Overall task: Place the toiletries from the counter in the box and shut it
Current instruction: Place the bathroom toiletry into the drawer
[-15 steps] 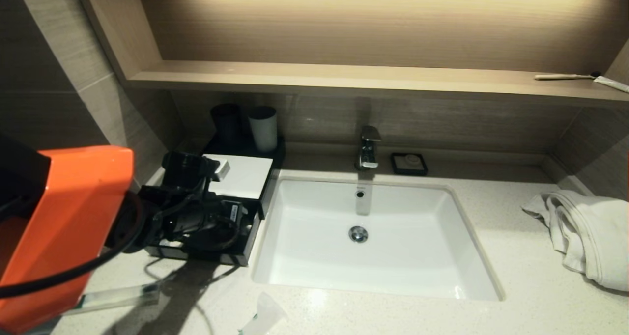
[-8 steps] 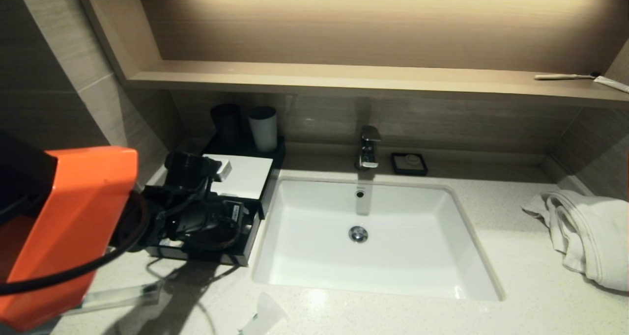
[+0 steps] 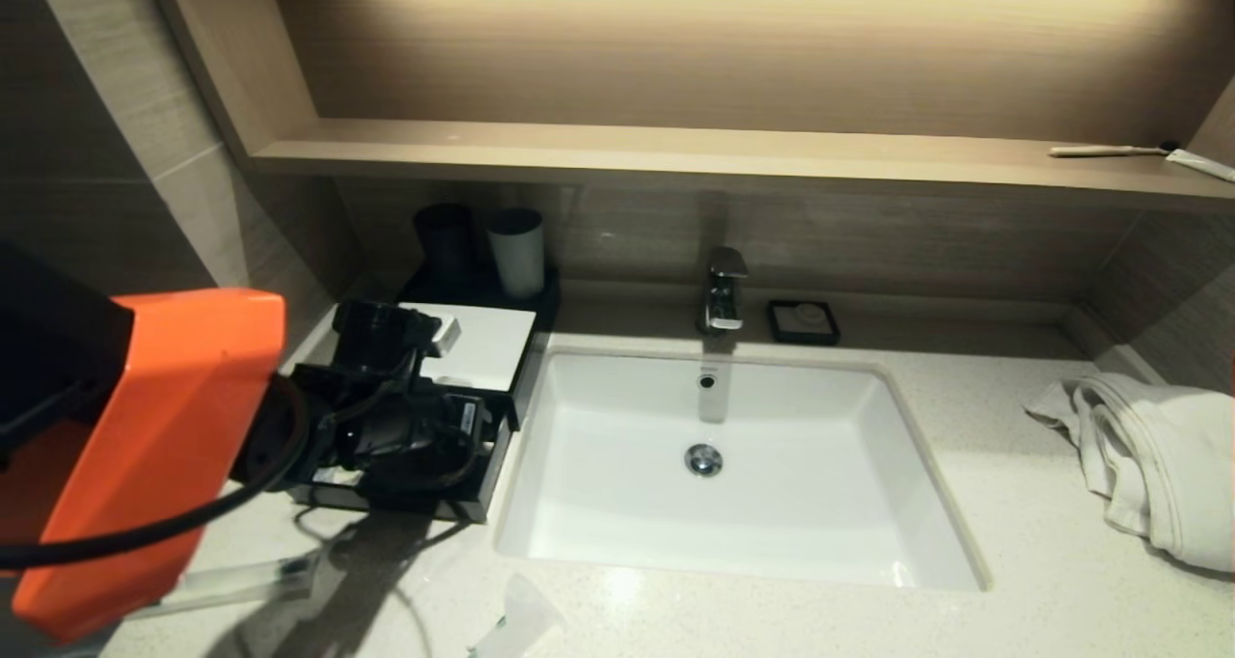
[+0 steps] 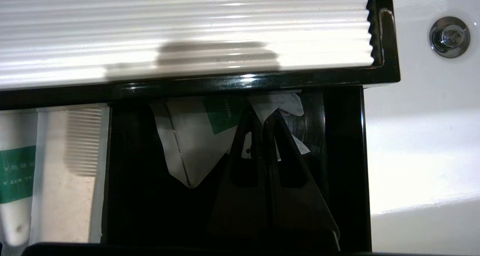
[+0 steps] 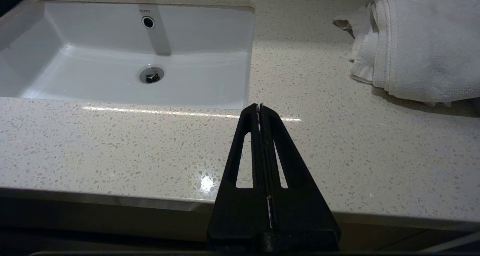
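The black box (image 3: 480, 506) stands on the counter left of the sink, its white ribbed lid (image 3: 487, 344) over the back half. My left gripper (image 4: 262, 112) is down in the open front compartment (image 4: 345, 154). It is shut on a white packet with a green label (image 4: 187, 136), which hangs tilted inside the box. Another white packet with a green label (image 4: 18, 173) lies in the neighbouring compartment. One more packet (image 3: 516, 621) lies on the counter at the front. My right gripper (image 5: 259, 107) is shut and empty over the counter's front edge.
The white sink (image 3: 724, 475) with its tap (image 3: 724, 291) is right of the box. A folded white towel (image 3: 1158, 455) lies at the far right. Two cups (image 3: 516, 251) stand behind the box. A clear strip (image 3: 241, 581) lies on the counter in front of the box.
My left arm has shifted slightly to the right over the box. The right arm has not moved.
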Motion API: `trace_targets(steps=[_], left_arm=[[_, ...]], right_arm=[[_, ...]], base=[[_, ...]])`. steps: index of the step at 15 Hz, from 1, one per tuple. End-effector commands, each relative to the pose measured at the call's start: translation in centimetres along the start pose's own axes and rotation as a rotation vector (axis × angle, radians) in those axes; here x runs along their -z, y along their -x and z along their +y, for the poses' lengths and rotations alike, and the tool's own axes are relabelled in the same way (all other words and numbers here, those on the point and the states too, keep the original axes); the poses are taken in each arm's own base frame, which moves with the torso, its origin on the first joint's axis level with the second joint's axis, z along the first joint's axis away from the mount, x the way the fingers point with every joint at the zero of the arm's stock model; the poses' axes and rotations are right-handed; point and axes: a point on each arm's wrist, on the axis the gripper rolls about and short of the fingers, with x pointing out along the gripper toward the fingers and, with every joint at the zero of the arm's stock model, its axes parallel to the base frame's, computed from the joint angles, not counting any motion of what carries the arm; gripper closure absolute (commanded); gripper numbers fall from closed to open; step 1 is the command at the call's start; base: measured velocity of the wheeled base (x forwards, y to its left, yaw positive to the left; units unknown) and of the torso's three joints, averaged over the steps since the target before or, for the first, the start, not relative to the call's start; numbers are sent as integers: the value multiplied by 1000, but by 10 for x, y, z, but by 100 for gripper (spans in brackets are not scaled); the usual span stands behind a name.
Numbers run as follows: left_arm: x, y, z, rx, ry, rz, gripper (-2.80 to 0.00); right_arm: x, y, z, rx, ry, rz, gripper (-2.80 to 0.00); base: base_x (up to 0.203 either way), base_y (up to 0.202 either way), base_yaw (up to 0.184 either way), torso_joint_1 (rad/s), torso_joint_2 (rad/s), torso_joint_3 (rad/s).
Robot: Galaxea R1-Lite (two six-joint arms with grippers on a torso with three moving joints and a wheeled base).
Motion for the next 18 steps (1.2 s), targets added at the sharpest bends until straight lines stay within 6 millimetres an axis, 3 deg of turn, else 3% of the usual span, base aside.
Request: trace_targets(steps=[1,7,8,13,18], left_arm=[[-1,-4,0,-1,1,-2,0],[-8,-2,0,1,2,-28,0],[-8,-1,0,1,1,-28,-280],[-7,4,0,-1,1,-26,-280],[-8,40,1,1,0,-69,-280]], right_arm=[[0,0,0,0,0,0,0],[0,0,0,0,0,0,0],[0,0,0,0,0,0,0],[0,0,0,0,0,0,0],[0,0,0,1,0,0,0]], base=[[0,0,0,0,0,0],[0,0,0,0,0,0],[0,0,0,0,0,0],[0,0,0,0,0,0],[0,0,0,0,0,0]])
